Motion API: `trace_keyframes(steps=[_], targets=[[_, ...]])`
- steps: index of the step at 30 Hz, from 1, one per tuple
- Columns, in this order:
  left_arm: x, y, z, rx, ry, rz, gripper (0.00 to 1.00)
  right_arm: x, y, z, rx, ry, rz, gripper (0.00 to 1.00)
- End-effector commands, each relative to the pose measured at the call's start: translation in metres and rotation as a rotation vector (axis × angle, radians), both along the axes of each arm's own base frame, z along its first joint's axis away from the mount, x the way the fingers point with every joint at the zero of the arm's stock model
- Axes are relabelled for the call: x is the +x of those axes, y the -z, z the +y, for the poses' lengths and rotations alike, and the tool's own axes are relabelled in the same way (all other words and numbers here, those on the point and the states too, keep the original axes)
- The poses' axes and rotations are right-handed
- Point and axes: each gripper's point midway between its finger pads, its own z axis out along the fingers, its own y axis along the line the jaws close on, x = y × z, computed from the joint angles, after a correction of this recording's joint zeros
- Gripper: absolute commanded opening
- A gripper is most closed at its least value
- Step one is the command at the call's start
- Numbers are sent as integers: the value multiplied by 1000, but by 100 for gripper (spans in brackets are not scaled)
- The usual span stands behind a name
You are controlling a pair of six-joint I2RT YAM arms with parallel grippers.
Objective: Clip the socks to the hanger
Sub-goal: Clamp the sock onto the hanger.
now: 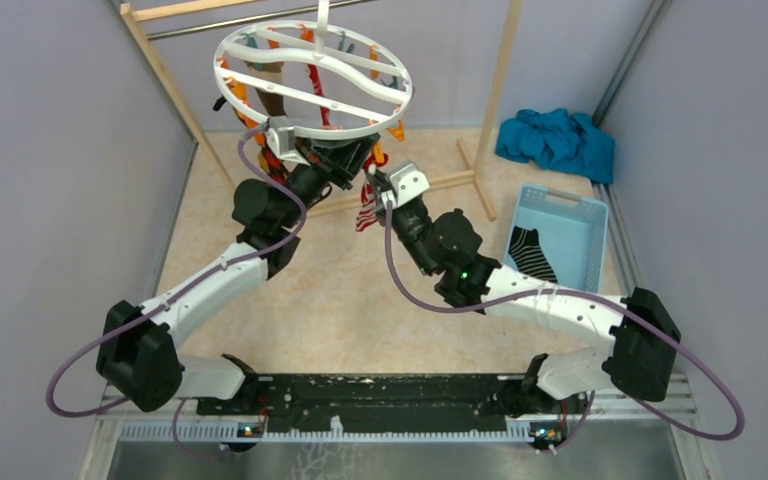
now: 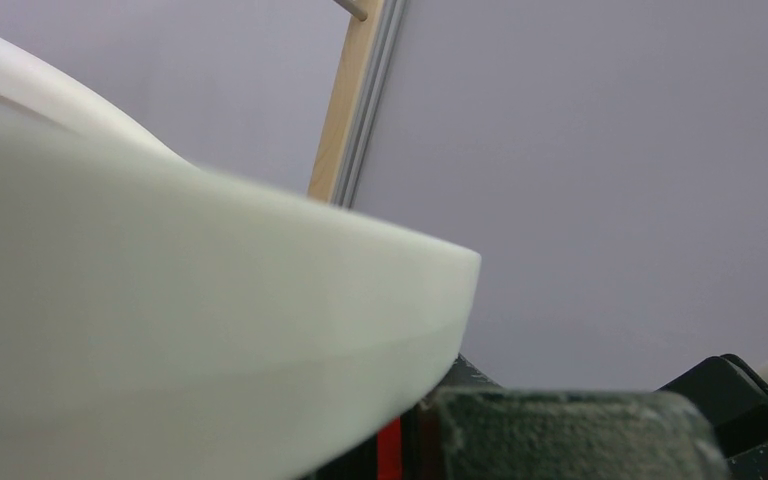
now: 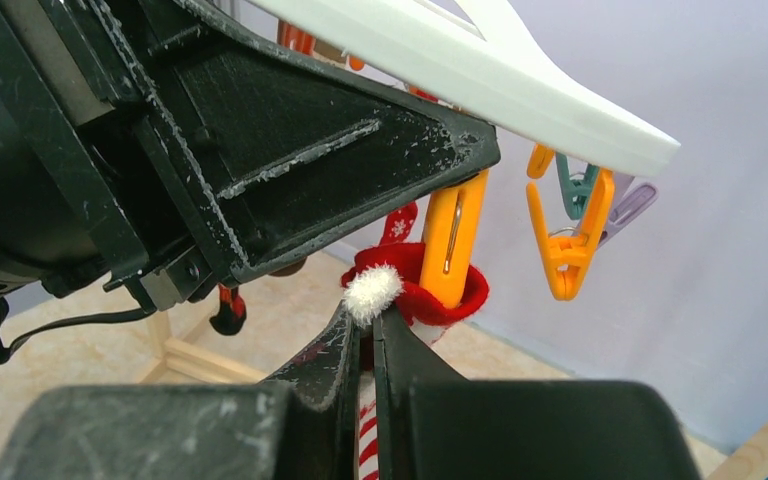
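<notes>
The white ring hanger (image 1: pixel 310 80) hangs from the wooden rack with orange and teal clips and several socks on it. My right gripper (image 1: pixel 378 192) is shut on the red-and-white striped sock (image 1: pixel 366 218) and holds its red cuff (image 3: pixel 450 300) up around an orange clip (image 3: pixel 455 240) under the ring (image 3: pixel 520 80). Its jaws (image 3: pixel 372 318) pinch the sock just below the white pompom (image 3: pixel 372 290). My left gripper (image 1: pixel 348 158) sits under the ring's near rim, its black finger (image 3: pixel 360 150) closed on that clip's upper end. A black striped sock (image 1: pixel 532 255) lies in the basket.
The light blue basket (image 1: pixel 575 215) stands at the right. A teal-blue cloth heap (image 1: pixel 555 140) lies behind it. The wooden rack's posts (image 1: pixel 495 100) and foot bar (image 1: pixel 440 183) flank the hanger. A free orange clip (image 3: pixel 565 240) hangs right of the sock. In the left wrist view the ring (image 2: pixel 160 330) blocks most sight.
</notes>
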Motion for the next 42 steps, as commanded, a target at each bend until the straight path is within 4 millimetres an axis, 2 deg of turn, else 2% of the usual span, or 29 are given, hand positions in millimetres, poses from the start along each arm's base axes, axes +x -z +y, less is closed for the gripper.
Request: trace_keyframes(steps=[1,11,15,19,23,28,34,35,37,39,40,42], targets=[[-1,10,-3,18,16,25,0,-6,-38,0,60,-11,-67,0],[-2,12,-5,24,27,27,2,-5,-40,-12,45,35,-76,0],[-2,12,-7,22,37,32,23,-4,-42,-12,41,41,-80,0],[-3,11,-7,21,37,29,36,-4,-46,-12,47,41,-86,0],[-3,10,-6,23,36,26,42,-3,-45,-11,43,43,-86,0],[-4,9,-6,23,38,23,60,-2,-47,-10,39,43,-88,0],[-4,9,-5,28,31,22,75,2,-47,-9,31,58,-88,0],[-4,9,-5,30,30,24,79,4,-47,-10,37,66,-84,5],[-3,10,-4,34,23,30,92,6,-47,-10,37,73,-81,39],[-3,11,-2,36,12,33,98,8,-49,-13,40,78,-82,62],[-3,13,0,37,3,37,98,8,-50,-13,40,77,-81,70],[-3,14,2,37,-6,40,98,9,-49,-16,39,81,-75,79]])
